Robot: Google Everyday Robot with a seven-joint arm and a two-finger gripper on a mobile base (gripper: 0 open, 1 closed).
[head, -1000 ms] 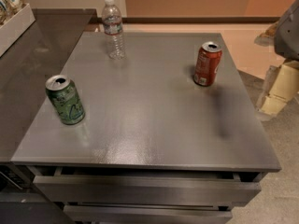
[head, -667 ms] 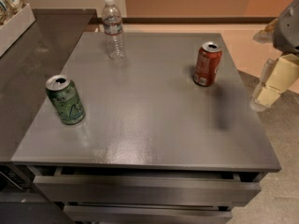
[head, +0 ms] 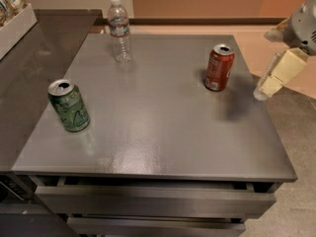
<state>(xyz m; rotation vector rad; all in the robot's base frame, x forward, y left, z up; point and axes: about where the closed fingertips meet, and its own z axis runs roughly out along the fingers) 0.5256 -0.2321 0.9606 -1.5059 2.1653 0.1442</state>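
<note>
The claw (head: 264, 88) has edged closer on the red can's (head: 219, 67) right, not touching it, gripping nothing I can see, though how wide it gapes I can't tell.

Cream matt plastic gripper (head: 270, 81) off the right table edge, near the glossy red metal can (head: 219, 68). Shiny green metal can (head: 69, 106). Clear plastic bottle (head: 120, 31). Smooth grey tabletop (head: 158, 127), dull sheen.

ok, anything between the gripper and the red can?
Camera view: only grey tabletop with a dark shadow lies between the gripper, at the table's right edge, and the red can.
</note>
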